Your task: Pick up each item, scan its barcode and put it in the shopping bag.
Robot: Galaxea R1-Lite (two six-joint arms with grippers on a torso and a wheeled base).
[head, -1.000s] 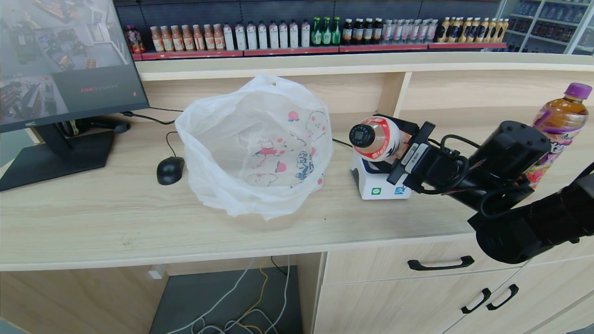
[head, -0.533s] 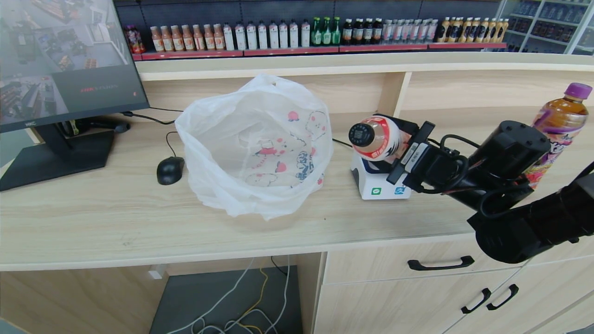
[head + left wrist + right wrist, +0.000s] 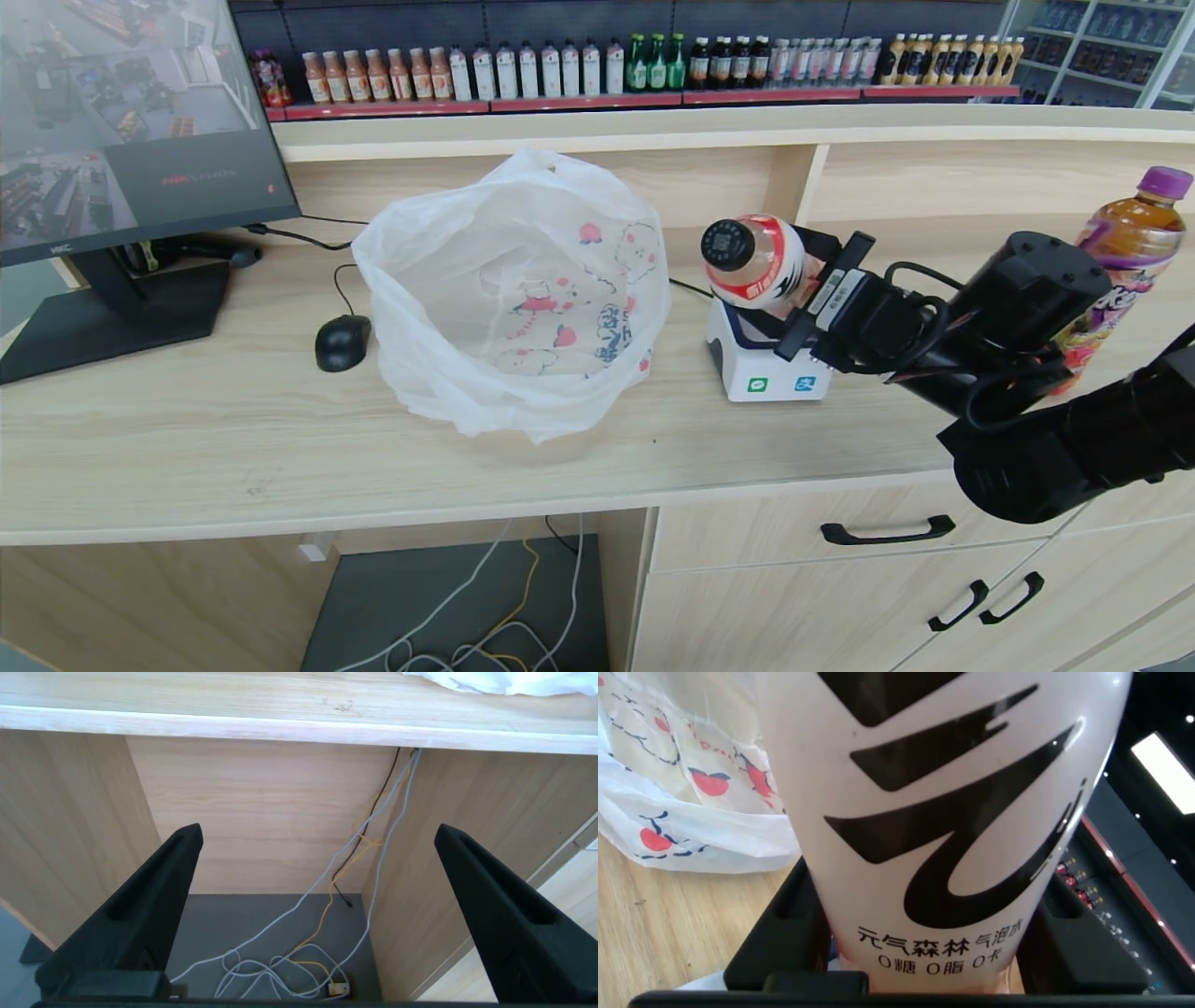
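In front of the pale wooden counter, the left claw hangs, fingers spread. On top, the right claw is clenched round a white, black-striped plastic bottle, lying sideways just above the small white scanner box, near the white printed plastic shopping bag.

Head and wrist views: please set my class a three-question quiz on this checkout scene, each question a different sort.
1. True or false: the right gripper holds the white, black-striped plastic bottle over the white box-shaped scanner.
2. What lies to the robot's left of the white printed plastic shopping bag? A: black computer mouse; B: scanner; C: bottle.
3. Fill in: the left gripper is ___.
Key: 1 true; 2 A; 3 open.
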